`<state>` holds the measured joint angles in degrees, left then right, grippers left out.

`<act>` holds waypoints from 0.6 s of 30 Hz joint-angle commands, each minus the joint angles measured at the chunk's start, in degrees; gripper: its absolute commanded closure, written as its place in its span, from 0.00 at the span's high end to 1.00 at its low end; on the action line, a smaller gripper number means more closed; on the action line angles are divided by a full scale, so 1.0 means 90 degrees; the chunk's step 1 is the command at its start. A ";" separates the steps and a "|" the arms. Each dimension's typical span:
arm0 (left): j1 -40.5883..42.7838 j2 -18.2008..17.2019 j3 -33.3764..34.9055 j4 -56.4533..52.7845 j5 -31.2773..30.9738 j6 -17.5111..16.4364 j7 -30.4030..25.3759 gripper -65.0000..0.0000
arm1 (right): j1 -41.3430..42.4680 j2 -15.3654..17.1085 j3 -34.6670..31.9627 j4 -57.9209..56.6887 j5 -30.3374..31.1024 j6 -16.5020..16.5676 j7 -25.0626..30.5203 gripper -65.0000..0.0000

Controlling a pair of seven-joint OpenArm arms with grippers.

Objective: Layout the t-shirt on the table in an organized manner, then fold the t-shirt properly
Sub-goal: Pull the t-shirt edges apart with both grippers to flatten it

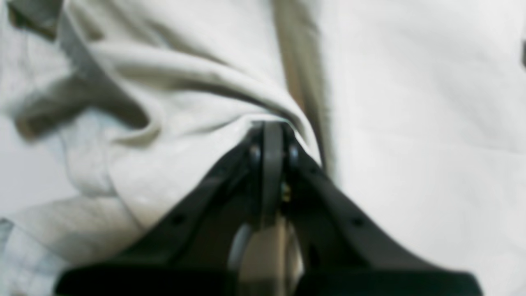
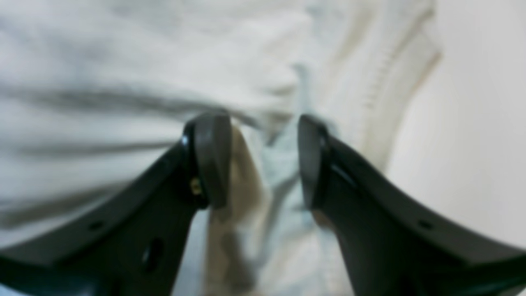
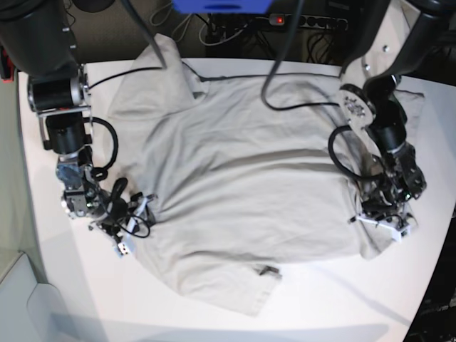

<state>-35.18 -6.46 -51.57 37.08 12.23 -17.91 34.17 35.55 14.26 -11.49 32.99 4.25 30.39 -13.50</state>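
The light grey-beige t-shirt (image 3: 235, 178) lies spread and wrinkled across the white table (image 3: 342, 299). At the shirt's right edge in the base view, my left gripper (image 3: 385, 221) is down on the cloth. The left wrist view shows that gripper (image 1: 271, 125) shut, with a fold of the t-shirt (image 1: 185, 82) pinched at its tip. My right gripper (image 3: 139, 224) is at the shirt's left edge. In the right wrist view the right gripper (image 2: 261, 123) stands open, and a bunched, stitched edge of the t-shirt (image 2: 123, 61) lies between its fingers.
Black cables (image 3: 299, 107) run over the shirt's upper part from the back, where a power strip (image 3: 285, 19) shows a red light. A sleeve (image 3: 153, 53) hangs toward the table's far edge. Bare table (image 2: 472, 123) shows beside the right gripper.
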 commanded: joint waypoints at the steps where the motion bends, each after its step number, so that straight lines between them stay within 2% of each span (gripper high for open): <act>1: -0.0296 -0.0069 0.0021 0.0036 -0.0006 0.0041 -0.0031 0.00 | 0.0323 0.0071 0.0031 0.0090 0.0021 -0.0217 0.0127 0.41; 4: -0.0404 -0.0069 0.0021 0.0290 -0.0006 -0.0007 0.0281 0.00 | 0.0353 0.0198 0.0050 0.0246 0.0070 -0.0285 0.0088 0.41; 7: -0.0199 -0.0078 -0.0009 0.1003 -0.0016 -0.0046 0.0877 0.00 | -0.0077 0.0462 0.0070 0.1116 0.0070 -0.0285 0.0069 0.41; 9: 0.0085 -0.0069 -0.0009 0.1687 -0.0231 -0.0046 0.1209 0.00 | -0.0458 0.0491 0.0216 0.1975 0.0070 -0.0276 0.0039 0.41; 13: 0.1042 -0.0108 -0.0009 0.3230 -0.1510 -0.0046 0.2088 0.00 | -0.1034 0.0462 0.0295 0.3372 0.0040 -0.0276 0.0039 0.41; 18: 0.2253 -0.0127 -0.0009 0.4705 -0.3181 -0.0046 0.2801 0.00 | -0.0653 0.0012 -0.0047 0.2923 0.0031 -0.0266 0.0030 0.39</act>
<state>-13.63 -6.74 -51.72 78.63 -16.16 -18.22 60.01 28.23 13.45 -12.27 58.37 4.14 28.18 -14.24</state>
